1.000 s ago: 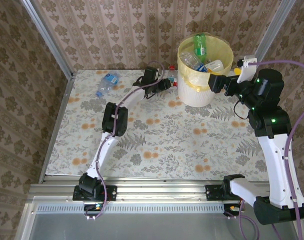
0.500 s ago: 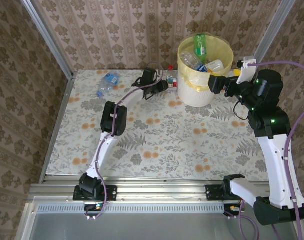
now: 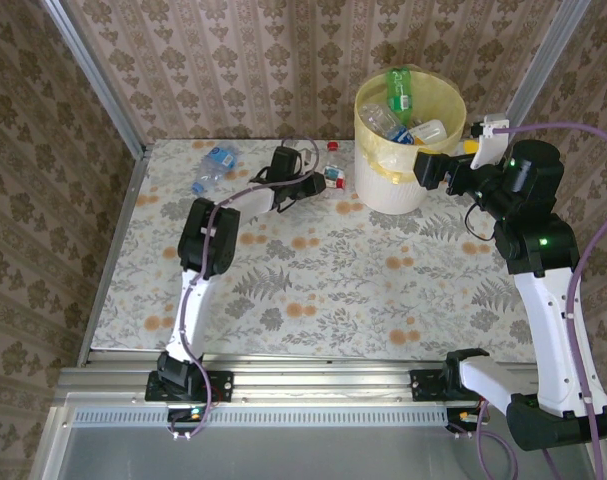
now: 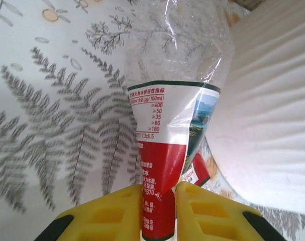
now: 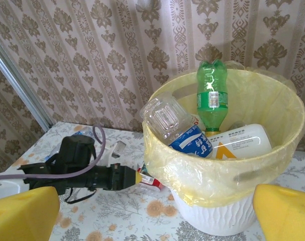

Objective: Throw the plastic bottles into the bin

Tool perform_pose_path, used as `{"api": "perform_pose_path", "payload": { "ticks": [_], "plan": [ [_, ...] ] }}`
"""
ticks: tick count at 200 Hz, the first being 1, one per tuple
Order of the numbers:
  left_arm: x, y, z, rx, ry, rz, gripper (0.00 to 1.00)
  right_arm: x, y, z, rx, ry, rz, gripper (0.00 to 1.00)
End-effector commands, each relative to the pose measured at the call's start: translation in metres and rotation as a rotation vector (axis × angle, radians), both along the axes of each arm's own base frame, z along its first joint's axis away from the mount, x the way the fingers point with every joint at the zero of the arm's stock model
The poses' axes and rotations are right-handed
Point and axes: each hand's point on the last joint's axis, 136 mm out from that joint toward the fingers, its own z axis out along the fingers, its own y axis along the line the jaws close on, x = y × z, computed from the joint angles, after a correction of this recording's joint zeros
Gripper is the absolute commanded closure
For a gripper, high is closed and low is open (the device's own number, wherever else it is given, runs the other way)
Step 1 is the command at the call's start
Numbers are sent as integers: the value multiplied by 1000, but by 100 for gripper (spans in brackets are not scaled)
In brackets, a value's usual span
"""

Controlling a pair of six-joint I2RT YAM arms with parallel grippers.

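Observation:
My left gripper (image 4: 158,213) is shut on a clear plastic bottle (image 4: 172,115) with a red and white label, its yellow fingers (image 4: 107,213) pinching the crumpled label end. From above, the left gripper (image 3: 318,183) and the held bottle (image 3: 335,179) are just left of the bin (image 3: 388,192), a white bucket with a yellow liner. The bin (image 5: 212,221) holds a green bottle (image 5: 211,93), a clear blue-labelled bottle (image 5: 180,128) and a white bottle (image 5: 237,143). Another bottle (image 3: 213,165) lies at the far left. My right gripper (image 3: 430,166) hangs open beside the bin's right rim.
Patterned walls close the table at the back and left, and a metal post (image 3: 93,75) stands in the back left corner. The left arm's cable (image 3: 293,160) loops over the table by the bin. The floral tabletop (image 3: 383,280) stretches between both arms.
The left gripper has shut on the red-labelled bottle and drawn back a little toward the front. The left arm's elbow has swung left. The right arm has hardly moved.

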Motion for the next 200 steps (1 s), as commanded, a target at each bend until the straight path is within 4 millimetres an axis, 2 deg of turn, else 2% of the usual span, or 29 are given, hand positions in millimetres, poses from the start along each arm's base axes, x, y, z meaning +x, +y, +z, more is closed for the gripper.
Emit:
{"api": "perform_pose_path", "payload": {
  "ticks": [1, 45, 72, 101, 181, 200],
  "plan": [
    [1, 9, 45, -30, -150, -21, 79, -4, 4, 6, 26, -20, 21, 0],
    [-27, 24, 64, -23, -221, -43, 79, -3, 6, 3, 44, -11, 28, 0],
    [-46, 28, 68, -18, -234, -72, 80, -3, 7, 1, 60, -3, 31, 0],
    [-69, 30, 80, -44, -283, -105, 80, -3, 13, -4, 70, 19, 64, 0],
    [-136, 24, 147, -89, -488, -209, 80, 0, 50, -23, 114, 127, 245, 0],
    [-147, 24, 162, -96, -529, -223, 80, -2, 61, -35, 111, 181, 293, 0]
  ]
}}
